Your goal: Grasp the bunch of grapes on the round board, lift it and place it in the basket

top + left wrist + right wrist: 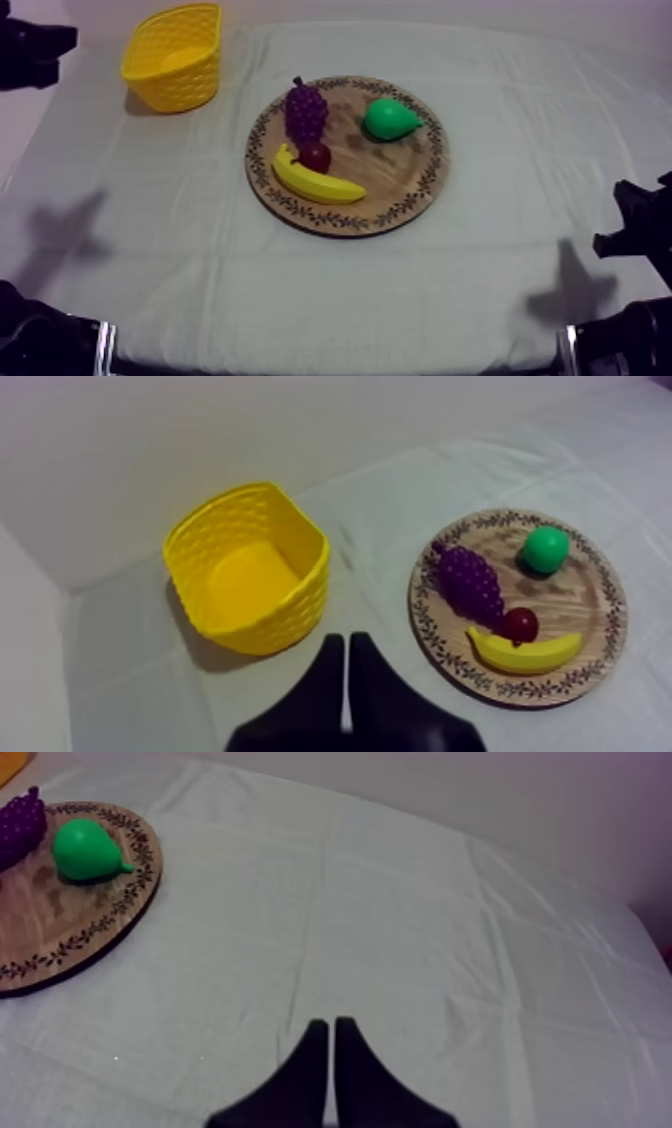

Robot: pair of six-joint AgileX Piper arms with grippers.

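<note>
You've got grey-white cloth (pixel 200 250) over the table, pale wall (pixel 200 436) behind. The wooden board (pixel 400 175) sits mid-table, the bunch of grapes (pixel 305 110) at its far left edge, beside the small red fruit (pixel 316 156). The yellow basket (pixel 172 60) stands at the far left corner, open cloth between. The left wrist looks into the basket, left gripper (pixel 346 638) pressed together before it. The right gripper (pixel 331 1022), pressed together too, hangs over bare cloth beside the board.

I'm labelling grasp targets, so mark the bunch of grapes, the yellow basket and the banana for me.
bunch of grapes (pixel 305 112), top view, middle of the cluster.
yellow basket (pixel 185 85), top view, its near wall.
banana (pixel 312 184), top view, middle of its curve.
</note>
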